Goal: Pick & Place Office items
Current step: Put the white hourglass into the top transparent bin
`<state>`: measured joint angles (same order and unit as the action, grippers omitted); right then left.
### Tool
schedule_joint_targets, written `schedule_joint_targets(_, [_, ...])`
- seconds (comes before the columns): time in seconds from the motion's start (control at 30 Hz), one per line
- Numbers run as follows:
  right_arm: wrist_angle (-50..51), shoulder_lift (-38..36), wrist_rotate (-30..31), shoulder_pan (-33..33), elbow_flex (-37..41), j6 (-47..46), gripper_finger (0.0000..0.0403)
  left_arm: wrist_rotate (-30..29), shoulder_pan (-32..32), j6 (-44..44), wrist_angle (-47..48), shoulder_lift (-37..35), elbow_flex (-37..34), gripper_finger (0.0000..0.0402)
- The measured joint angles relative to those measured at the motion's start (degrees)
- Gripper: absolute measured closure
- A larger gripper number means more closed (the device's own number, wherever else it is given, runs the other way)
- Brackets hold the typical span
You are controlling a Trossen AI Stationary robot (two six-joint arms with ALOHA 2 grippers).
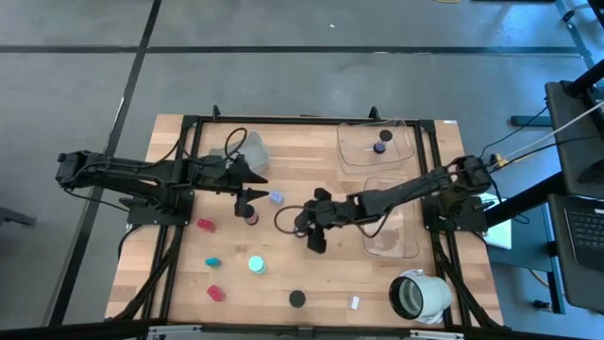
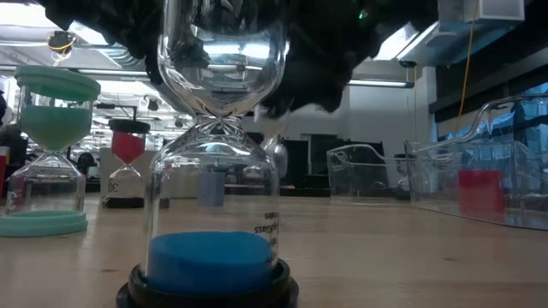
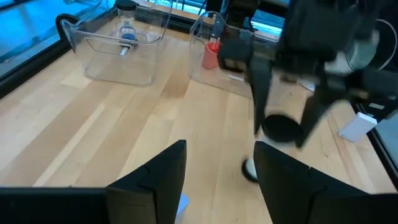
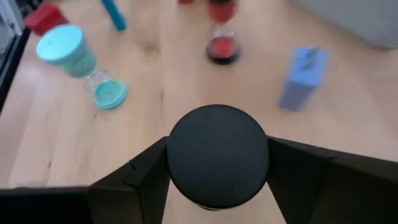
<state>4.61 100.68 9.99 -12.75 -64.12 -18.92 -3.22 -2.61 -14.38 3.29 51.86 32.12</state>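
— What are you holding?

— My right gripper (image 4: 217, 163) has its jaws clenched on the black-capped hourglass (image 4: 217, 152), mid-counter (image 1: 189, 283), just left of the clear trays (image 1: 377, 146).

— How will it handle?

— Light, but I'd say fragile: glass waist, smooth cap. I'd keep hold at the cap, never the neck.

— And the left?

— My left gripper (image 3: 214, 171) hangs with jaws released near the red hourglass (image 1: 250, 216).

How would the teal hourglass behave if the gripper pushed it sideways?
The teal hourglass stands upright, tall with a thin waist, so it would probably tip. Its clear bulbs look like glass, likely fragile. Round caps suggest it may roll afterwards.
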Motion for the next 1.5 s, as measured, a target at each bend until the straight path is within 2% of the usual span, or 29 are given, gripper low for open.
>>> schedule_joint_targets(0.47, [24.07, -22.3, 17.99, 11.78, 0.0, 1.36, 0.019, 0.0, 0.0, 0.16, 0.39, 0.0, 0.0, 0.0217])
schedule_joint_targets(0.6, [28.7, -24.63, 22.84, 15.75, 0.09, 0.52, 0.019, -0.33, 0.0, 1.58, 0.39, 0.0, 0.0, 0.0217])
schedule_joint_targets(0.77, [29.45, -25.48, 23.41, 22.38, 3.93, -0.05, 0.019, -0.37, 0.0, 3.14, 1.36, 0.0, 0.0, 0.0217])
schedule_joint_targets(0.93, [26.44, -25.48, 22.46, 29.61, 9.85, -2.87, 0.019, -0.42, 0.0, 3.15, 3.08, 0.0, 0.0, 0.0217])
schedule_joint_targets(1.17, [12.89, -25.48, 18.29, 36.8, 18.78, -4.79, 0.019, -2.27, -0.01, 3.14, 3.43, 0.0, -0.02, 0.0217])
schedule_joint_targets(1.5, [3.4, -25.48, 18.35, 40.26, 26.79, -7.22, 0.019, -3.99, -0.02, 3.15, 3.41, 0.0, 0.0, 0.0217])
